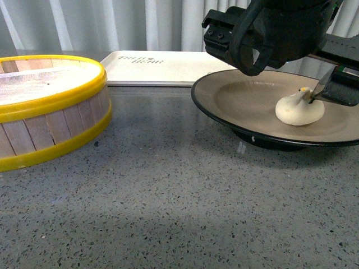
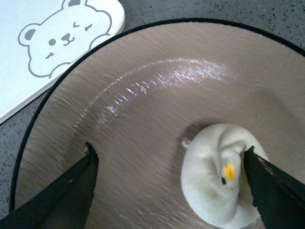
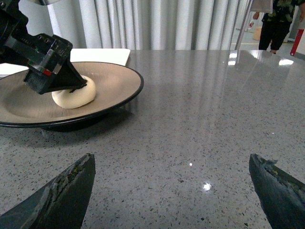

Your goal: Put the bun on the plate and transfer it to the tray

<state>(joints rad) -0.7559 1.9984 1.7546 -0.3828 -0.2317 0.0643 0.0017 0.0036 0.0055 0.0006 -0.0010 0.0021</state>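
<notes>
Ok, the bun point(image 1: 297, 109) is sitting on the plate point(image 1: 241, 95), a bit off centre in the beige well, so step 1 looks done. L tool point(image 2: 169, 150) is right over it, jaws spread wide. One finger touches the bun by its yellow dot, the other is well apart over bare plate, so no grip on anything. R tool point(image 3: 170, 160) hovers low over the table point(image 1: 168, 196), off to the plate's right side, jaws wide apart too, nothing between them.

What's left, by my read, is step 2: plate w/ bun has to go onto the tray point(image 1: 168, 67). Tray lies just behind the plate, near its rim. Plate stands on the table, not on the tray yet. Roughly halfway, I'd say.

Count: 1 bun, 1 plate, 1 tray, 1 yellow-rimmed steamer basket point(image 1: 50, 106) off to the left, 2 tools. No 2nd bun anywhere in view.
</notes>
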